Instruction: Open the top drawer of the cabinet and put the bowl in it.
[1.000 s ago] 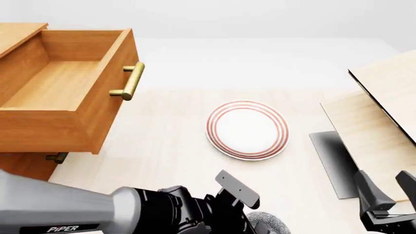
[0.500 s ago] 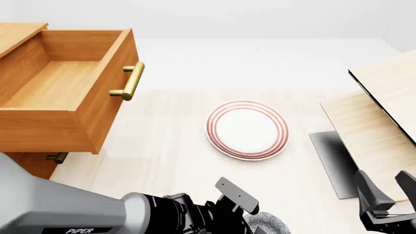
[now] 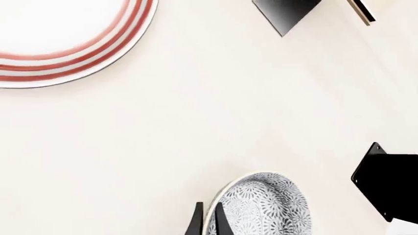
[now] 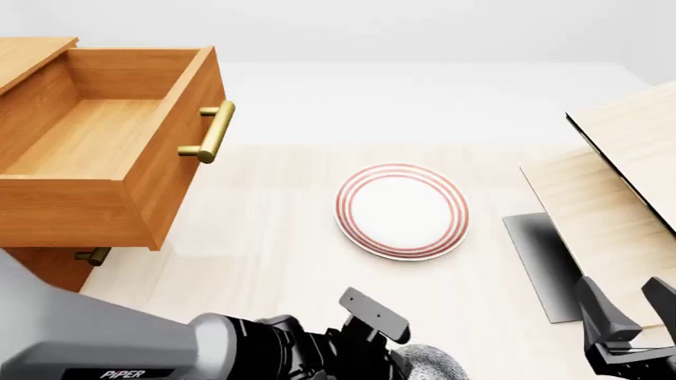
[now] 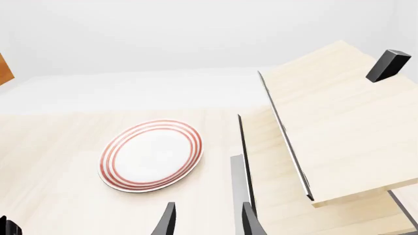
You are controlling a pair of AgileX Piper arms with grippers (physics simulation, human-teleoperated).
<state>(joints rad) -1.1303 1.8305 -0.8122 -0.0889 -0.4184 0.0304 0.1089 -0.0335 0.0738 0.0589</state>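
Note:
The top drawer (image 4: 100,134) of the orange-brown cabinet (image 4: 37,265) is pulled out at the left, and its inside is bare. At the table's near edge lies the speckled bowl (image 3: 265,208), partly cut off by the picture's border (image 4: 431,362). My left gripper (image 3: 207,218) has one thin finger on each side of the bowl's rim and is shut on it. The left arm (image 4: 253,348) hides the grip in the front view. My right gripper (image 5: 207,220) stands open over the table at the near right (image 4: 632,317), holding nothing.
A flat white plate with red rings (image 4: 403,210) lies mid-table beyond the bowl. A pale light-wood structure (image 4: 623,158) with a dark grey base panel (image 4: 539,261) fills the right side. A lower drawer's brass handle (image 4: 93,256) pokes out under the open drawer.
The left gripper's visible finger has sunk a little and shifted slightly left, and the bowl's visible edge has shifted a little with it. The right arm has not moved.

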